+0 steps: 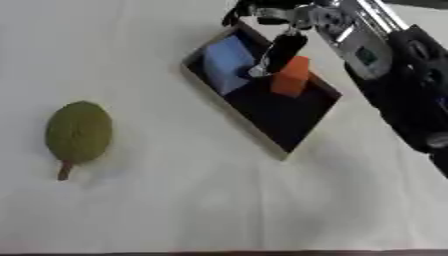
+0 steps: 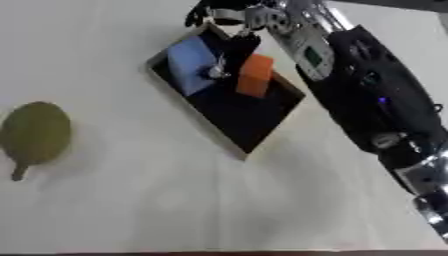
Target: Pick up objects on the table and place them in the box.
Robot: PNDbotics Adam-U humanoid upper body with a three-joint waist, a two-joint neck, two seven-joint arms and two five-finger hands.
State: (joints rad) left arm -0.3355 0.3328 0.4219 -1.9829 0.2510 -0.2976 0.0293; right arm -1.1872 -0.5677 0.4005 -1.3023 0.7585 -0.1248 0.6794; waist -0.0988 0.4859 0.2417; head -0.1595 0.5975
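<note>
A shallow box (image 1: 297, 131) with a dark floor and a pale rim lies askew at the upper middle of the table. A blue block (image 1: 229, 61) lies in its upper end. An orange block (image 1: 290, 76) stands beside it, over the box's middle. My right hand (image 1: 284, 49) comes in from the upper right and hangs above the box, right by the orange block's top and partly over the blue block. Whether it touches the orange block is unclear. A green round object (image 1: 79, 131) with a brown stem lies on the table at the left, far from the hand.
My black and silver right forearm (image 2: 376, 100) crosses the right side of the view above the table. The white tabletop (image 1: 219, 200) stretches in front of the box, with its dark front edge along the bottom.
</note>
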